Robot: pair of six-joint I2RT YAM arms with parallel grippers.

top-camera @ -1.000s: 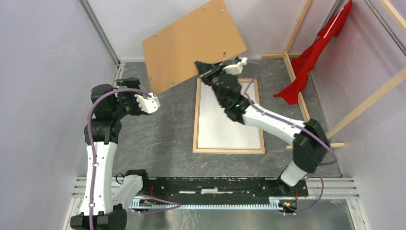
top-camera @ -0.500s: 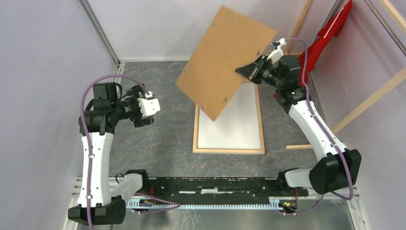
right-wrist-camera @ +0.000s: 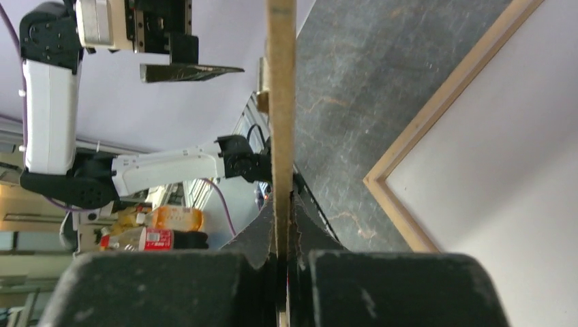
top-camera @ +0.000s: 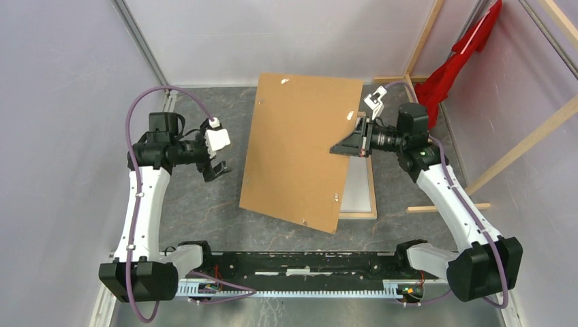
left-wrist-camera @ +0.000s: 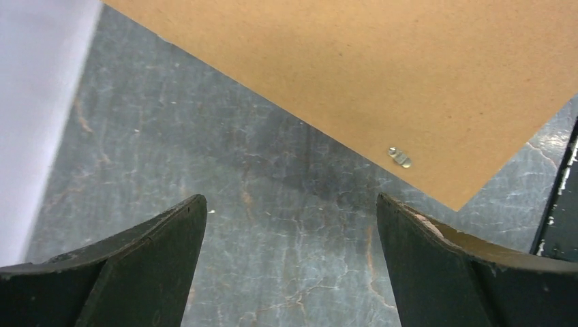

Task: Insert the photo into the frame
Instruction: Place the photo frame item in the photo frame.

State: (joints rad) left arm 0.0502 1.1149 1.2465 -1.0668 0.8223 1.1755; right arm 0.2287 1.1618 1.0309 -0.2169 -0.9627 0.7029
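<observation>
Holding the stiff plain brown backing board (top-camera: 300,143) by its right edge, my right tool (top-camera: 339,148) is clenched on it. The right wrist view shows the board edge-on, pinched between both fingers. The board hangs tilted above the dark grey marbled worktop (top-camera: 198,204) and covers most of the large rectangular frame with light wood borders (top-camera: 360,215). The frame lies flat, back up, with only its right side showing.

My left tool (top-camera: 218,157) is released, jaws wide, near the board's left edge and touching nothing.

The glossy photo's dark face is nowhere visible. The white panel (top-camera: 356,192) inside the frame may be its plain back, but I cannot tell.

Judgement: the step in hand is handling the backing, either clearing it away or closing it over the frame. The next move calls for levelling the board, squaring it to the frame's borders, and having the left tool support the free edge.
</observation>
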